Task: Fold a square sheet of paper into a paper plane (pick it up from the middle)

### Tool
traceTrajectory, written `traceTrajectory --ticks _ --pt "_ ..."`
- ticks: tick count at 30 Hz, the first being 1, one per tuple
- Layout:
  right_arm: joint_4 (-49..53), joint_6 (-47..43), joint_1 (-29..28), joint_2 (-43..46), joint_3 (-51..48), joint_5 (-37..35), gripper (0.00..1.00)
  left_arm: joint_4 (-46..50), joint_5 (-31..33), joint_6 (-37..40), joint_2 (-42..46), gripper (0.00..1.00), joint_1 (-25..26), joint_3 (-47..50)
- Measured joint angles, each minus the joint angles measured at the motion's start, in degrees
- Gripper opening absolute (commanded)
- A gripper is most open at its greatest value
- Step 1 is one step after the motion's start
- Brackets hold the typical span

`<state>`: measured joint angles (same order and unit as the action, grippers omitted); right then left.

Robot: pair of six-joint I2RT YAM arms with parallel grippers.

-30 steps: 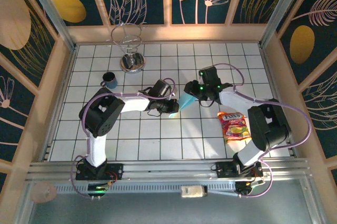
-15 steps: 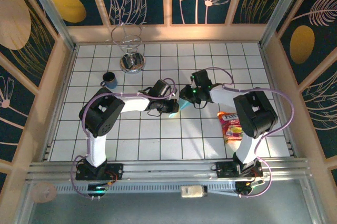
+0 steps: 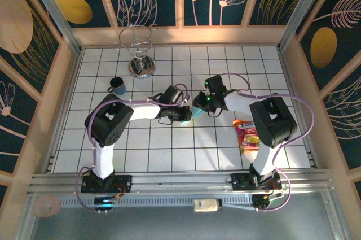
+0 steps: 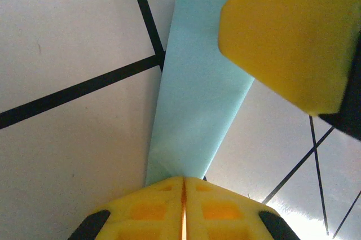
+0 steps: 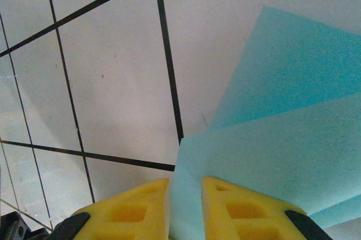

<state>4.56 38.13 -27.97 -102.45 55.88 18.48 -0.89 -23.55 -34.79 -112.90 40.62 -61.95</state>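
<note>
The square sheet of paper (image 3: 196,113) is light blue and folded into a narrow, layered shape, held just above the tiles at the table's middle. My left gripper (image 3: 189,114) comes in from the left and is shut on its narrow end (image 4: 197,93), the yellow pads (image 4: 146,212) pressed together at the left gripper (image 4: 183,186). My right gripper (image 3: 198,104) meets it from the right. Its jaws (image 5: 185,206) stand on either side of the folded layers (image 5: 282,110) and are closing on them. One right fingertip (image 4: 287,31) shows above the paper in the left wrist view.
An orange-red snack packet (image 3: 248,132) lies under the right arm's elbow. A dark blue mug (image 3: 117,86) and a wire stand (image 3: 140,53) sit at the back left. Wooden walls (image 3: 293,82) ring the white tiled table (image 3: 169,144).
The right arm has swung left, bringing its gripper close to the left one. Its jaws have narrowed around the paper. The left arm and its grip have stayed still.
</note>
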Motion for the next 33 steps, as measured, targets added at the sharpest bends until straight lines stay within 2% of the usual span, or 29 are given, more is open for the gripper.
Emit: traceTrajectory --ticks 25,33 --pt "1.42 1.25 0.24 -0.87 -1.14 -1.97 0.2 0.0 -0.7 -0.17 0.55 0.16 0.0 -0.33" --pt "0.85 1.22 0.46 -0.87 -1.36 -1.68 0.2 -2.1 -2.36 -1.16 1.2 0.14 0.0 -0.66"
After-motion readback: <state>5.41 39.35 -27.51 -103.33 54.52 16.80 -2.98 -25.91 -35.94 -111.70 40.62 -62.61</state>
